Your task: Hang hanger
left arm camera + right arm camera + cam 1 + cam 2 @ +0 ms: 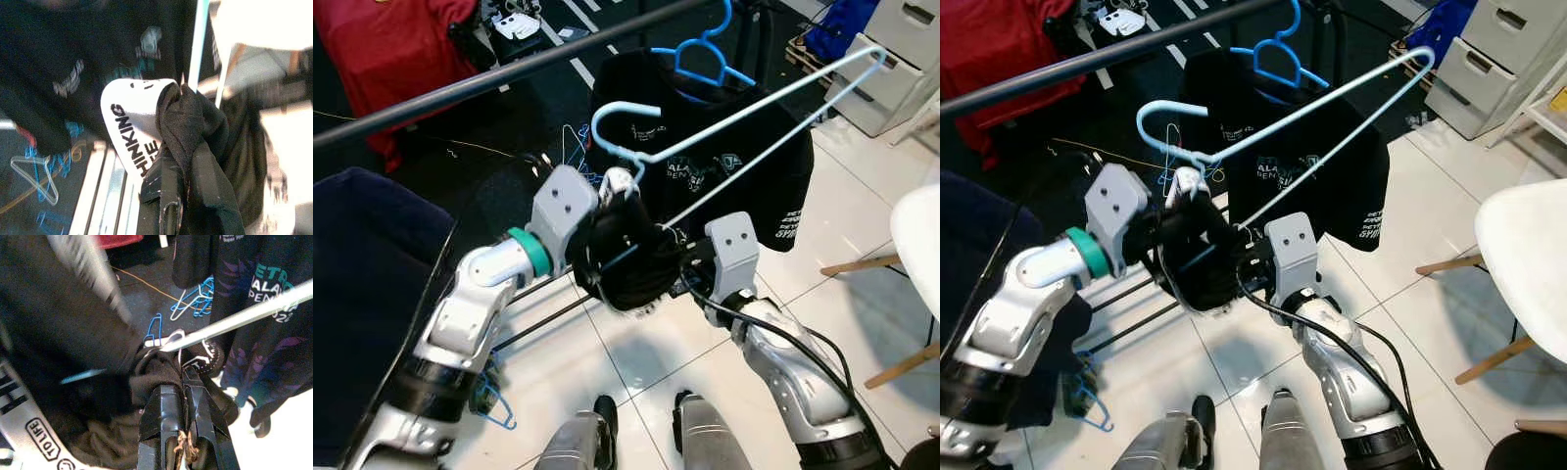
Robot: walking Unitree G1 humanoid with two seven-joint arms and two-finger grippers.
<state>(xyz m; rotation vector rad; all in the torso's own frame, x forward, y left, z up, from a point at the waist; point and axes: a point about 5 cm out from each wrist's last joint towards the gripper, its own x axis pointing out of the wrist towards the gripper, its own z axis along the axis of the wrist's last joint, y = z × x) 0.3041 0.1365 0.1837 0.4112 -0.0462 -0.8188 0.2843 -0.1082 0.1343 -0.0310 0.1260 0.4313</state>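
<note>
Held up in front of the chest, between the two arms: a pale blue wire hanger [744, 113] with a bunched black garment [626, 257] gathered at its neck, its hook [619, 125] curling up just below a dark horizontal metal rail [489, 83] without touching it, its long triangle reaching up and away to the robot's right toward a white drawer cabinet [901, 59]. Left tool [612, 211] pressed into the black bundle right at the hanger's neck, beside a white printed label [132, 127]; fingers buried in cloth, so impossible to tell whether spread or clamped. Right tool [186, 382] met the bundle from the other side, its two black fingers drawn together and pinching a fold of the black cloth, the pale hanger wire crossing just past the fingertips. Behind the held hanger, hung from the rail: a black printed T-shirt [744, 176] on a bright blue plastic hanger [705, 54]. Draped to the robot's left, a dark navy cloth [367, 284]; further back, a red cloth [391, 49]. On the dark floor beyond the rail, a loose heap of blue and white wire hangers [193, 303] and a thin orange cable [142, 281]. At the right edge, a white chair with wooden legs [1518, 255] on pale floor tiles [626, 372].
</note>
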